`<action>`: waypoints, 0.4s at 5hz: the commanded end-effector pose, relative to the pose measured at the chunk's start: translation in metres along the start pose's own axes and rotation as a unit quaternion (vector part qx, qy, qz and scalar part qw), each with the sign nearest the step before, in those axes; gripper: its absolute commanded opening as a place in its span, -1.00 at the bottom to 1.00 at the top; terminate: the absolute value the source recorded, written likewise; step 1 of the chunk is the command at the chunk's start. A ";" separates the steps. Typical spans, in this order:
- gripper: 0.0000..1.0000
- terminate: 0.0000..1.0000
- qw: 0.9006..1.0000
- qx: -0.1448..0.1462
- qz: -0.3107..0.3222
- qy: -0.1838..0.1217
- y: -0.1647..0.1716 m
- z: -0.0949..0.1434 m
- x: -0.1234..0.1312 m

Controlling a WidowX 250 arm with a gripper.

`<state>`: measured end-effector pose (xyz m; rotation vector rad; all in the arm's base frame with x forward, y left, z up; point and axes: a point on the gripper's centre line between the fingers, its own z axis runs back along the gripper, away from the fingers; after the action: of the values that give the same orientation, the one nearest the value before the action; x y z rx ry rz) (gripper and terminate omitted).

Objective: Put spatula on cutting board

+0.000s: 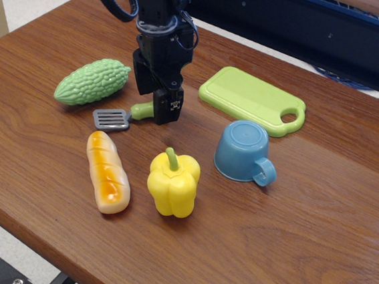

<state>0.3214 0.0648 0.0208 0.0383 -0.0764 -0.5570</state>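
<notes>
The spatula (113,118) lies flat on the wooden table with its grey slotted blade to the left and its green handle pointing right. My gripper (155,104) is down at the handle's right end, jaws open, one finger on each side of the handle. The near finger (168,106) hides the handle's tip. The lime-green cutting board (247,97) lies flat to the right and further back, with nothing on it and its handle hole at the right end.
A bumpy green gourd (92,81) lies just left of the gripper. A bread loaf (107,172) and a yellow pepper (172,184) sit in front of the spatula. A blue cup (243,151) stands in front of the board.
</notes>
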 end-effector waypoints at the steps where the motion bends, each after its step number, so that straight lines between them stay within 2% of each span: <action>1: -1.00 -1.00 1.000 0.006 0.011 -0.009 0.004 0.000 -0.004; 2: -1.00 -1.00 1.000 0.020 0.001 -0.014 0.004 0.002 -0.005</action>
<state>0.3136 0.0681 0.0082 0.0431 -0.0721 -0.5532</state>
